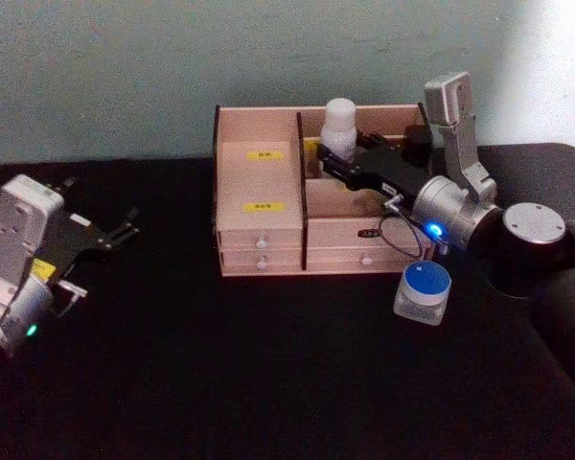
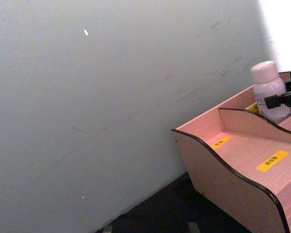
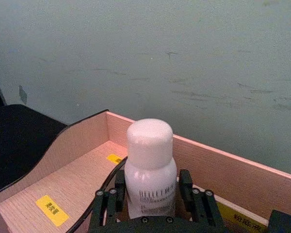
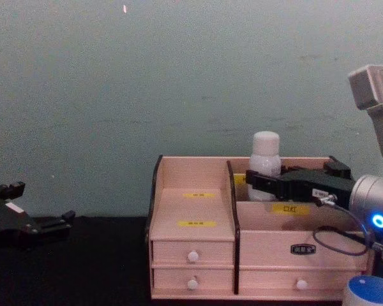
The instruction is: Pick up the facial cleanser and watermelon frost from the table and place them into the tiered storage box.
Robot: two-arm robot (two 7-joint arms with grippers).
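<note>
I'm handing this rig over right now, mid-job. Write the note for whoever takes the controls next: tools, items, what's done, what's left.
The right tool is opening around the facial cleanser, which stands upright in the rear compartment of the right section of the tiered storage box.
The left tool is open, parked over the table at the robot's left, holding nothing.
The watermelon frost stands on the table in front of the box's right end, untouched.
Done: cleanser is inside the box.
Left: finish opening the right tool, back the arm out, then pick up the watermelon frost and place it in the box.
</note>
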